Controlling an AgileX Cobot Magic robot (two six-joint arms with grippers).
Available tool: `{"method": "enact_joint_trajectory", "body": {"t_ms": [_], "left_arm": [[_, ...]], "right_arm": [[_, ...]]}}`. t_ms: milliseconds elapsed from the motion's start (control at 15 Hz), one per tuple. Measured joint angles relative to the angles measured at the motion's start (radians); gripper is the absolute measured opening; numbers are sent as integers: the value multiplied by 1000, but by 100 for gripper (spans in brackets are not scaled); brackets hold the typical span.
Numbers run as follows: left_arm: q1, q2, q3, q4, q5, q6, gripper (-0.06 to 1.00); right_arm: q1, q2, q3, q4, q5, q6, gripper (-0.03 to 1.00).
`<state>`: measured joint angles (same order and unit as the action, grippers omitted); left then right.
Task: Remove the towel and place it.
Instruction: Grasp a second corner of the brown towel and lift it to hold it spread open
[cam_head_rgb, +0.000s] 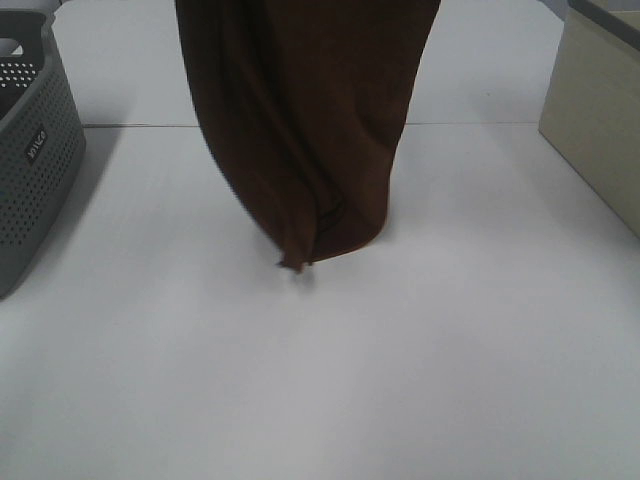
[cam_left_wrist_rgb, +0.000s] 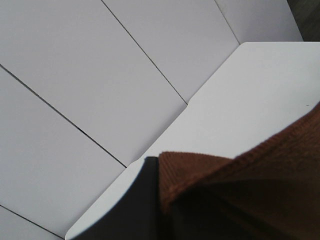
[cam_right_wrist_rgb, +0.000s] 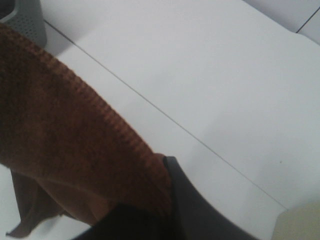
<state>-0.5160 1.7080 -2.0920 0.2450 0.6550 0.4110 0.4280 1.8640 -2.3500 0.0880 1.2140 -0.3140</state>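
Towel (cam_head_rgb: 310, 120) hangs nearest the lens, bunched in long folds over bench centre, its low corner just above the bench (cam_head_rgb: 450, 340); whether it touches I cannot tell. Left gripper (cam_left_wrist_rgb: 159, 192) and right gripper (cam_right_wrist_rgb: 166, 197) are each pressed together on an upper edge of the cloth. As I judge it, a thin edge pinch may slip under the weight, and lowering straight down would crumple the corner beneath the folds. Basket (cam_head_rgb: 30, 150) stands at 9 o'clock and box (cam_head_rgb: 600, 110) at 2 o'clock, both well apart. Bare bench spreads from 4 to 8 o'clock.

Dark brown towel (cam_head_rgb: 310, 110) (grey perforated basket (cam_head_rgb: 35, 160))
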Motion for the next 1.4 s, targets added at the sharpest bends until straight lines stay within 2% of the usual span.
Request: {"method": "enact_joint_trajectory", "body": {"t_ms": [67, 133, 267, 467, 667, 800, 933, 1000, 1133, 1267, 1400], "left_arm": [[19, 18, 0, -20, -25, 0, 0], [42, 61, 0, -41, -115, -4, 0], [43, 100, 0, -36, -235, -4, 0], [56, 132, 0, 16, -390, -4, 0], [118, 165, 0, 35, -525, -4, 0], [156, 189, 0, 34, -601, -4, 0], [179, 213, 0, 34, -667, -4, 0], [212, 243, 0, 34, -785, -4, 0], [231, 278, 0, 33, -889, -4, 0], [232, 313, 0, 33, -983, 5, 0], [234, 355, 0, 33, -1073, 15, 0]], "right_arm": [[0, 10, -12, -31, -31, 0, 1], [0, 20, -16, -88, -172, 0, 1], [0, 32, -16, -163, -351, -5, 1], [0, 53, -16, -263, -460, -107, 1], [0, 86, -16, -291, -506, -276, 1], [0, 120, -16, -312, -606, -348, 1], [0, 149, -16, -326, -724, -363, 1], [0, 186, -16, -344, -884, -356, 1], [-4, 211, -16, -348, -1016, -351, 1], [-21, 233, -16, -343, -1087, -338, 1], [-54, 250, -16, -309, -1117, -328, 1]]}}
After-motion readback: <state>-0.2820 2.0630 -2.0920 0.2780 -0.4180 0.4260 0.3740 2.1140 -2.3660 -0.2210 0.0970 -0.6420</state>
